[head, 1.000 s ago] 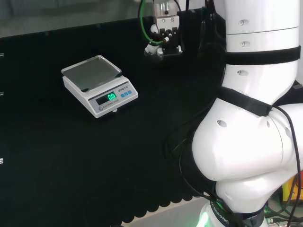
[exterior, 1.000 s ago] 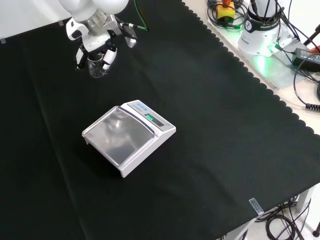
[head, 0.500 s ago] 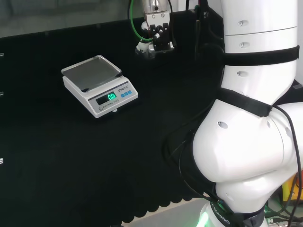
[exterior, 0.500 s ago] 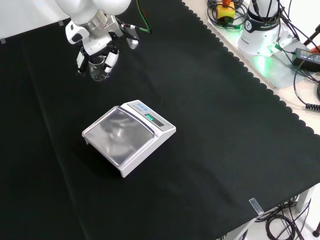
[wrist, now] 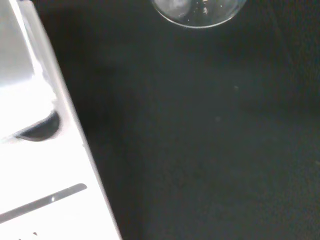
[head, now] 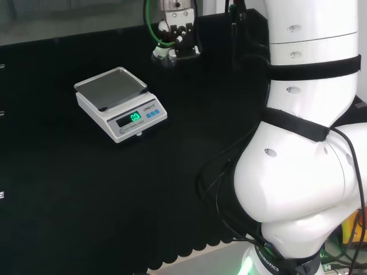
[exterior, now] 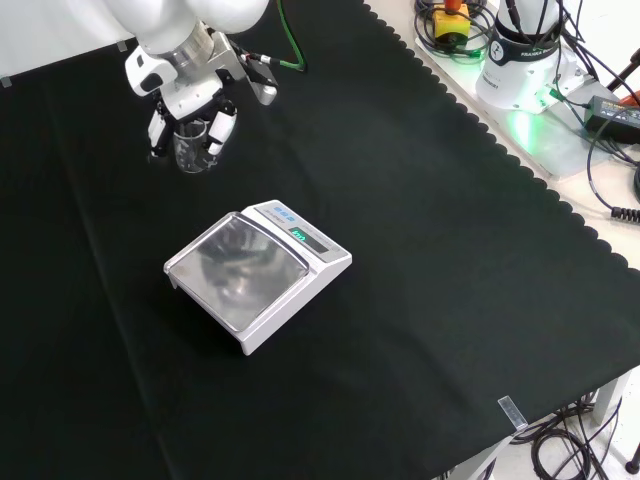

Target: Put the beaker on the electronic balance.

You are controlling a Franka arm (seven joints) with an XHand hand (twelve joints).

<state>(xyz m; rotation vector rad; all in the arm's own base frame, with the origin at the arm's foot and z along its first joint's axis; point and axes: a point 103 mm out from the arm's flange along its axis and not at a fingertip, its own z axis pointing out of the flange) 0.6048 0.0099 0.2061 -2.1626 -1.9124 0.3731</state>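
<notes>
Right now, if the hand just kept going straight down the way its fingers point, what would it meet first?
Probably the black cloth, not the electronic balance. In the front view the hand, curled round the beaker, hangs short of the balance pan; height is unclear.

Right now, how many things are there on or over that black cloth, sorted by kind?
Clear glass beaker, held in the hand: 1
Electronic balance, white with a metal pan: 1
Robot hand: 1
Total: 3
</notes>
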